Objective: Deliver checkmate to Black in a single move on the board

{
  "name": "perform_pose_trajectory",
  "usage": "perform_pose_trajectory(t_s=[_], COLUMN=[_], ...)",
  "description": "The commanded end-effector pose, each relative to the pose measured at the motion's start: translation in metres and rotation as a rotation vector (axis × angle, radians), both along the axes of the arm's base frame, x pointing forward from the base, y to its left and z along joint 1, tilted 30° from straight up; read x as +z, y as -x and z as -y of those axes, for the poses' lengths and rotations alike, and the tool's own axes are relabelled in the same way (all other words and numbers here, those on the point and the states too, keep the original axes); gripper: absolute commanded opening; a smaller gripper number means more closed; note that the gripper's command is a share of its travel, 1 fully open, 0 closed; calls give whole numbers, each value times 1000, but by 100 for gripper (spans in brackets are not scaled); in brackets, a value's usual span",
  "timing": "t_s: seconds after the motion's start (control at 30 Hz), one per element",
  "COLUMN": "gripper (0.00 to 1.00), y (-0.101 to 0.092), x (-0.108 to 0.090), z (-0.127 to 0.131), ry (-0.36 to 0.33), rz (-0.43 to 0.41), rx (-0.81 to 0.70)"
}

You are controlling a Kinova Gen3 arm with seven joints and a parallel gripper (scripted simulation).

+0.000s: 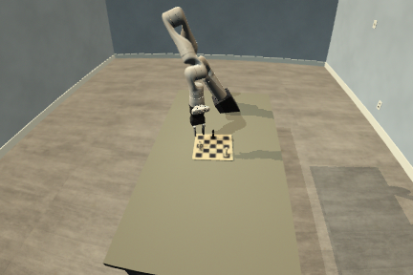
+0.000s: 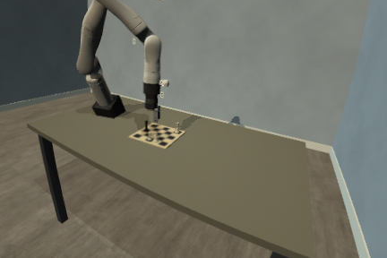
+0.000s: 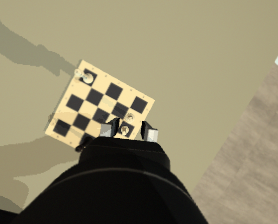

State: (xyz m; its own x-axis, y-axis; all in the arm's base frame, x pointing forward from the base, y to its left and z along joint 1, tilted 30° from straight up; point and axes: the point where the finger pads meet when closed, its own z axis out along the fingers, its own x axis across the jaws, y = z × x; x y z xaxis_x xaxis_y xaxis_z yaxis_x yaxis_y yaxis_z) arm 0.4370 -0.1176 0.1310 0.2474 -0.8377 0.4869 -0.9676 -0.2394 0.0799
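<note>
Wrist view shows my tool [image 3: 127,131] partly open, empty, straddling a white piece [image 3: 124,130]; I descend straight, centred, before closing gently.

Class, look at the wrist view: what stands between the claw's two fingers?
A light chess piece on a dark square stands between the open claw's fingers, not gripped.

Pale grey rounded arm [image 2: 95,24] of tube-like segments on a black wedge-shaped base [image 2: 117,110], black wrist section, small white block at wrist, dark gripper [image 3: 128,132] with two grey-tipped fingers.
</note>
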Motion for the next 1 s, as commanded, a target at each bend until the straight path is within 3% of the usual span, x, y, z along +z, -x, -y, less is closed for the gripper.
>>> perform_pose_trajectory(t_s=[0.0, 0.97], gripper=[79, 79], y=[0, -1], x=[-1, -31], z=[1, 16], ry=[0, -1], rz=[0, -1], rx=[0, 0])
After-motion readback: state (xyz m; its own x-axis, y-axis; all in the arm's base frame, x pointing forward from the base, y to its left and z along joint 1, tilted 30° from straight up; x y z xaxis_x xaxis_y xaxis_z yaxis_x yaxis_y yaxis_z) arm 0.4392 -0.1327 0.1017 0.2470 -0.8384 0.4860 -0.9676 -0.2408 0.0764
